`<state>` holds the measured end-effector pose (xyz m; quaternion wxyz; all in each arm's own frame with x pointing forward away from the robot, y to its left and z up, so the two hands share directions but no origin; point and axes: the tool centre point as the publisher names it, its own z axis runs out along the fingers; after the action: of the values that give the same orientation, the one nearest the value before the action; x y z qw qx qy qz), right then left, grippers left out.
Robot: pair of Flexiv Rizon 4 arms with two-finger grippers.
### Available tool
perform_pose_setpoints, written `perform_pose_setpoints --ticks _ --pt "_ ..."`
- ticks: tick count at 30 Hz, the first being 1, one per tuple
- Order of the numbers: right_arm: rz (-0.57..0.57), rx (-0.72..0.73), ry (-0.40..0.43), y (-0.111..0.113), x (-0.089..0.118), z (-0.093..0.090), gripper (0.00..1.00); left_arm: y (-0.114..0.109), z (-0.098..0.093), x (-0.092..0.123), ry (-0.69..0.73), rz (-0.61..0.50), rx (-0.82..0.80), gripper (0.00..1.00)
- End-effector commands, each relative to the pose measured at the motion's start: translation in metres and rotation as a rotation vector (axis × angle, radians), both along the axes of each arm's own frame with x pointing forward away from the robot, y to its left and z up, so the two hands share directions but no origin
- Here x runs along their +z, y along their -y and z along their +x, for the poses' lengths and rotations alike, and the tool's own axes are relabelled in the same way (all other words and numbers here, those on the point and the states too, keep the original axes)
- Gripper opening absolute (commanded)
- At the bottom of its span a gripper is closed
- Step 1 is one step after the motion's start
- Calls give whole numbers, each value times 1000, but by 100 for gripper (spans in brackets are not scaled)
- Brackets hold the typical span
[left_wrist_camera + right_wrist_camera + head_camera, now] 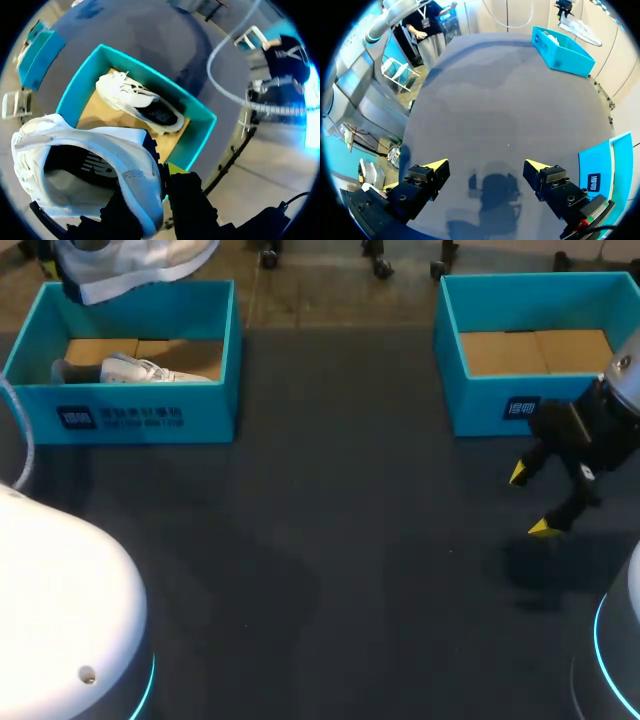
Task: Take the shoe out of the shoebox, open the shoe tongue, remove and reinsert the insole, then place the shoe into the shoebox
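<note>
A white shoe (135,265) hangs in the air above the left blue shoebox (150,410). In the left wrist view my left gripper (159,182) is shut on the heel wall of this shoe (75,150), one finger outside and one inside the opening. Straight below it is the shoebox (200,120), with a second white shoe (137,100) lying on its cardboard floor; this second shoe (150,370) also shows in the head view. My right gripper (533,500) stands open over the table in front of the right box, with nothing between its fingers (486,167).
A second blue box (500,405) with a bare cardboard floor stands at the back right. The dark table (340,540) stretches between the two boxes. The left shoebox (562,47) lies far to the left of my right gripper.
</note>
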<state>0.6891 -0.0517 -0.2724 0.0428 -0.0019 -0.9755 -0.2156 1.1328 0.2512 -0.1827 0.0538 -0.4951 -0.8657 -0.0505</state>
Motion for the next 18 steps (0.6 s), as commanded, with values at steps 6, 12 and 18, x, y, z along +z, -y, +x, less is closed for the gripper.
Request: perform_pose_setpoints --ticks 6,12,18 --pt "-3 -1 0 -1 -1 0 100 -33 33 -6 41 -54 -534 0" --pt "-3 -1 0 -1 -1 0 100 -38 35 -5 41 -46 -570 0" --pt "-3 -1 0 -1 -1 0 100 -37 42 -7 56 8 -544 0"
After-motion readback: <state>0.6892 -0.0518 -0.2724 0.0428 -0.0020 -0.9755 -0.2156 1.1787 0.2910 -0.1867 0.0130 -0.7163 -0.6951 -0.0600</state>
